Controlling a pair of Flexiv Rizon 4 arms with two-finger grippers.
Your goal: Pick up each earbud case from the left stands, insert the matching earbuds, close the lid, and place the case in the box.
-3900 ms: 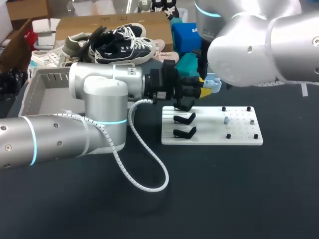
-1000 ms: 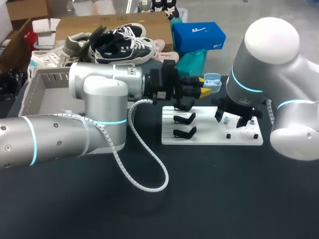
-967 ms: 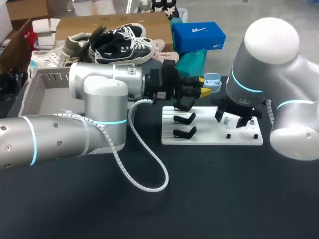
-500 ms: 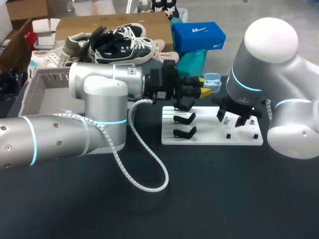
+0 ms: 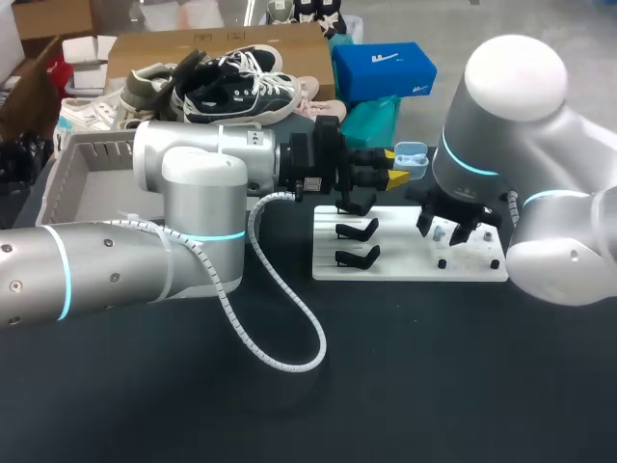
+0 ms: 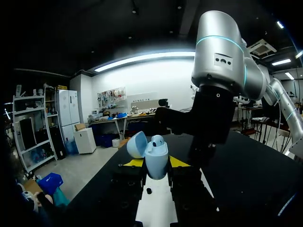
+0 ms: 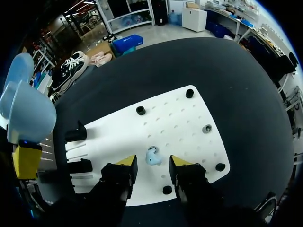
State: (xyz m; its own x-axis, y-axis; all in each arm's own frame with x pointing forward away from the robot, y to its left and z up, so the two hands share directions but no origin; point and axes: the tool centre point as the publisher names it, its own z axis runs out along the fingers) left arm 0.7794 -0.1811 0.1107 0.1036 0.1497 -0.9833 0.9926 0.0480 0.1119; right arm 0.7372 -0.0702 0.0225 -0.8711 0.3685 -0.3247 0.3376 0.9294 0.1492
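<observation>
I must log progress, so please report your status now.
Left gripper shut on earbud case, lid open. Right gripper open, above the loose earbud on the white board. Nothing blocking it.

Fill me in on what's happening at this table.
The left gripper holds a light blue earbud case with its lid open, near the white board. The right gripper hangs open over a light blue earbud lying on that board, one finger on either side, not gripping it. The two black stands in plain view are empty.
</observation>
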